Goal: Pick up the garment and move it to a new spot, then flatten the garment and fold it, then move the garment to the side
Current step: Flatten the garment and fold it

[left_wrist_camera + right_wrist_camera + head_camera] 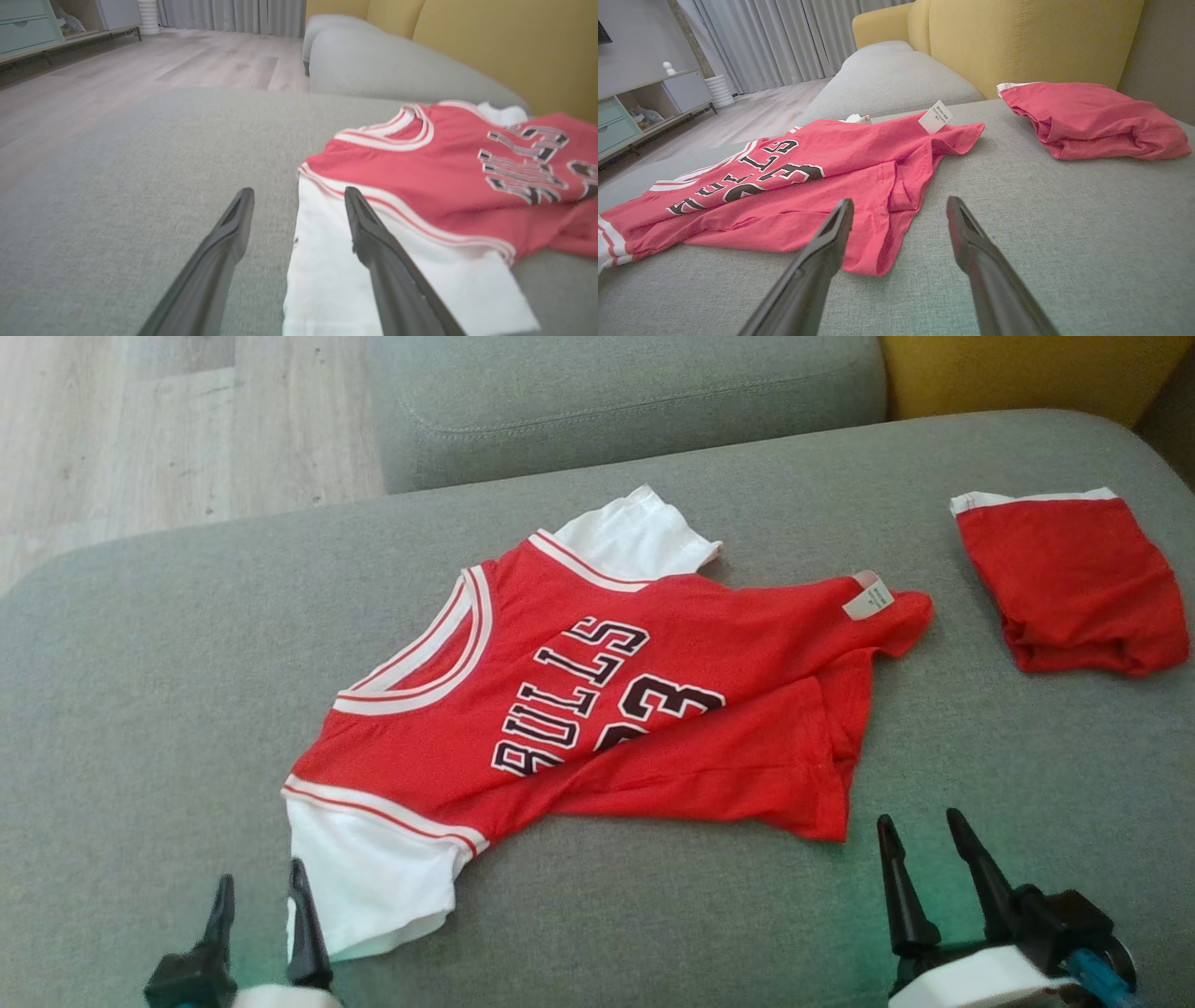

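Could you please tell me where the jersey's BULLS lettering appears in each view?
Head view: BULLS lettering at centre.
Left wrist view: lettering near right edge, blurred.
Right wrist view: lettering left of centre.
Shared landmark: the striped neckline beside it.

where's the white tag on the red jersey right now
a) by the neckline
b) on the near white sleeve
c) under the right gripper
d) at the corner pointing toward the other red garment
d: the white tag sits at the far right corner of the jersey, the corner that points toward the folded red garment.
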Controlling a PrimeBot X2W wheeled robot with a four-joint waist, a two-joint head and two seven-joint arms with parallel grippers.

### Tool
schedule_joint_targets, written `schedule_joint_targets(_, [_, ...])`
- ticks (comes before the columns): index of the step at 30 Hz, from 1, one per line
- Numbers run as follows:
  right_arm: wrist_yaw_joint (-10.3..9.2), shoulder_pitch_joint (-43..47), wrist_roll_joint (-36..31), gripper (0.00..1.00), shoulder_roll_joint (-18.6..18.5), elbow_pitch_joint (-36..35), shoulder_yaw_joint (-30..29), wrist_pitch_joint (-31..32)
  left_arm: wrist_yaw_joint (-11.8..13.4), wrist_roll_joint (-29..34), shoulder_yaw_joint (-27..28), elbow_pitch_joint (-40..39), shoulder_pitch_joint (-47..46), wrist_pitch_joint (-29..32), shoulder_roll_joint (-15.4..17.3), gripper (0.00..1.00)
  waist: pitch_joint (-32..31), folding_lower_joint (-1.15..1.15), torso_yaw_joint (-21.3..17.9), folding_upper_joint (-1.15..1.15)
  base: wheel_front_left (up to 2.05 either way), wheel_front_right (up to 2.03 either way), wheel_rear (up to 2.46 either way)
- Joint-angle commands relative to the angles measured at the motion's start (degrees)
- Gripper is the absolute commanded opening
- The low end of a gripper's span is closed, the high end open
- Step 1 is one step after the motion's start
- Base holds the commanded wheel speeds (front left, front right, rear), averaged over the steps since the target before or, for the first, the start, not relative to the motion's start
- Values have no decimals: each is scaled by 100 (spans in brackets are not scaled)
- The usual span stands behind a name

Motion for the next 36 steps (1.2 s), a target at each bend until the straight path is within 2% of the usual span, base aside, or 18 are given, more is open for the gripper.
schedule_joint_targets(1, [-4, -197, 25, 100, -30, -159, 170, -37, 26, 70, 146, -83, -135, 19, 125, 100, 3, 0, -19, 0, 0, 0, 0])
schedule_joint_targets(5, [-4, -238, 48, 100, -30, -166, 158, -37, 173, 168, 52, 203, 2, 400, 189, 100, 26, 0, -89, 0, 0, 0, 0])
schedule_joint_targets(14, [-4, -208, 170, 100, -30, -131, 109, -37, 297, 55, -22, 334, 411, 679, 63, 100, 50, 0, -186, 0, 0, 0, 0])
schedule_joint_targets(30, [-4, -273, 112, 100, -30, -135, 105, -37, 229, -254, 122, 541, 159, 395, 26, 100, 110, 0, -234, 0, 0, 0, 0])
schedule_joint_targets(36, [-4, -264, 110, 100, -30, -145, 74, -37, 305, -348, 311, 224, 257, 120, 8, 100, 100, 0, -177, 0, 0, 0, 0])
